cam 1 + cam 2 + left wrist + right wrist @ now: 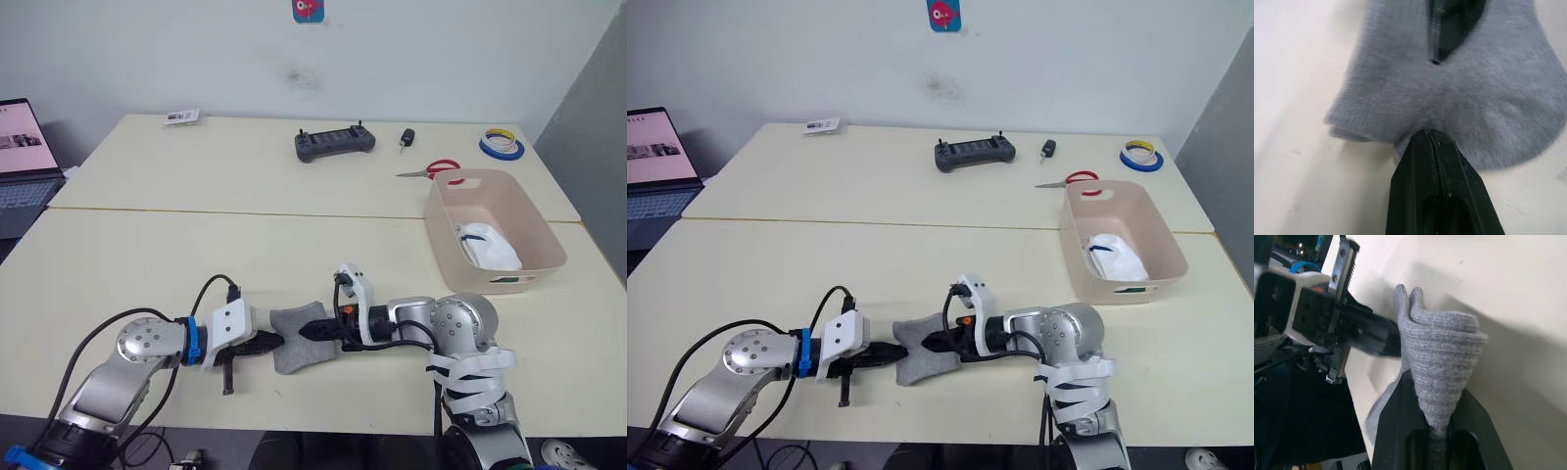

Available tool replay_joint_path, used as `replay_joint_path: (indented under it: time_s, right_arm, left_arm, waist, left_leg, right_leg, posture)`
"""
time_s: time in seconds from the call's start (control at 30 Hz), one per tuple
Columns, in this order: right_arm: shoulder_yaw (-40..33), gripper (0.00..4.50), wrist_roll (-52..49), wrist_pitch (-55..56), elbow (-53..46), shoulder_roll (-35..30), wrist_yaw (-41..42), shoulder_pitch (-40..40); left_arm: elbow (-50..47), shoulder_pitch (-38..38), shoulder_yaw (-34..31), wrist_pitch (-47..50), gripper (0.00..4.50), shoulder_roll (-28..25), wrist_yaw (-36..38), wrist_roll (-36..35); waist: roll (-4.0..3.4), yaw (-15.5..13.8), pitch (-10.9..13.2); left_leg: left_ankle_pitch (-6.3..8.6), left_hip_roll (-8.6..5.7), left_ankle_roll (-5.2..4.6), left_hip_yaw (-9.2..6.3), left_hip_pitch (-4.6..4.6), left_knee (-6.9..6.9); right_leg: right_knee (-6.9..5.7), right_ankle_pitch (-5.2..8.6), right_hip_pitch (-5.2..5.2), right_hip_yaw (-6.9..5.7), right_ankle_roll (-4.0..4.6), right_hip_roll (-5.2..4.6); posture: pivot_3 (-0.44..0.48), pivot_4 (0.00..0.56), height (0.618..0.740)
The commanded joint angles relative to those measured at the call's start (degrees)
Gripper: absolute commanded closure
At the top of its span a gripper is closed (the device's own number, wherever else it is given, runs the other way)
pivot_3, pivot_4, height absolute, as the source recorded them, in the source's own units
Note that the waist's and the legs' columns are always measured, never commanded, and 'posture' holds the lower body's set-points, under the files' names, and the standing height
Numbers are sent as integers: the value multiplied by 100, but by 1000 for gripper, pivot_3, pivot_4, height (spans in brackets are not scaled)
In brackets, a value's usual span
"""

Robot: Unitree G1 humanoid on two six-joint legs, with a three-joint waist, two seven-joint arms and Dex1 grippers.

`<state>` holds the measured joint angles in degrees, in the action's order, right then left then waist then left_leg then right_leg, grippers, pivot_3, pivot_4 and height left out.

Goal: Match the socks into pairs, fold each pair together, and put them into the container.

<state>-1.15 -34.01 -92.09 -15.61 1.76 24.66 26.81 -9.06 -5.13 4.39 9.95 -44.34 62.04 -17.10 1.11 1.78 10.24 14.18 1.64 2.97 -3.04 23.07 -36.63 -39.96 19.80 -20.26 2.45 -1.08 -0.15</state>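
Grey sock (pixel 296 341) pinched between both grippers' jaws

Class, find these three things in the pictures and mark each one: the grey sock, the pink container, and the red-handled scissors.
grey sock (pixel 300 345): left eye view, on its flat middle between the two tools.
pink container (pixel 443 247): left eye view, on its near left wall.
red-handled scissors (pixel 443 167): left eye view, on the red handle.

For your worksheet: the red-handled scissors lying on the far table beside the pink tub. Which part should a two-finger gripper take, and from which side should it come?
Probably the red handles, from straight above. The scissors lie flat, their thin blades pointing toward the robot's left and offering little to pinch. The pink tub stands close on the near side, so a low approach from there looks blocked.
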Motion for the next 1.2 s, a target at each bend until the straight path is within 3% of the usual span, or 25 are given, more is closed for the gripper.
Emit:
replay_joint_path:
  time_s: [0.03,0.23,0.5,0.67,0.73,0.8,0.97,1.07,1.2]
  right_arm:
    - [-182,4500,-279,-41,-678,-186,3,-242]
    - [-298,4500,-491,128,-2190,-1290,92,-963]
    - [-989,4500,-1209,357,-3752,-2461,634,-1728]
    - [-2680,4500,-2205,400,-3914,-3207,1044,-1194]
    - [-3288,4500,-2308,381,-3602,-3784,1036,-757]
    - [-3404,4500,-1956,761,-3172,-4612,1107,-519]
    - [-2266,4500,-109,3389,-1691,-6277,1630,-497]
    - [-1576,4500,873,4880,-845,-6638,1832,-402]
    - [11,4500,2936,7954,988,-6739,1901,235]
  left_arm:
    - [-473,-357,-365,750,4132,-104,175,-787]
    - [-970,-1902,-268,2163,2424,300,73,-2003]
    - [-576,-3313,277,2406,14,1113,271,-2096]
    - [-189,-3438,349,2259,14,1167,491,-1881]
    - [-60,-3397,305,2192,14,1108,552,-1793]
    - [-19,-3357,262,2149,14,1031,619,-1731]
    - [-156,-3343,221,2166,14,916,662,-1757]
    - [-242,-3337,197,2196,14,917,596,-1780]
    - [-603,-3156,196,2302,14,945,408,-1850]
  waist:
    - [0,20,1]
    - [4,3,6]
    - [5,27,7]
    - [4,47,10]
    - [4,39,14]
    - [2,11,18]
    - [4,-2,24]
    - [3,0,26]
    - [1,36,28]
  left_leg:
    - [0,1,0,0,0,1]
    - [0,-9,1,-15,27,-16]
    - [-1,-8,1,-7,27,-21]
    - [-1,-7,1,-3,17,-22]
    - [-1,-6,1,1,17,-21]
    - [-1,-8,1,3,18,-24]
    - [0,-3,0,16,28,-22]
    - [-1,-1,0,19,33,-25]
    - [-1,2,2,27,31,-30]
  right_leg:
    - [-1,0,-1,1,0,2]
    - [3,0,-5,-11,-2,7]
    - [6,0,-4,-6,-2,54]
    - [5,0,0,-3,-2,66]
    - [5,0,1,0,-2,63]
    - [5,0,2,0,-2,58]
    - [27,0,3,8,-2,56]
    - [30,0,2,9,-2,54]
    - [27,-1,1,10,-3,48]
  posture:
    - [0,150,737]
    - [0,150,737]
    - [0,150,737]
    - [0,150,737]
    - [0,150,737]
    - [0,150,737]
    - [0,150,737]
    - [0,150,737]
    - [0,150,737]
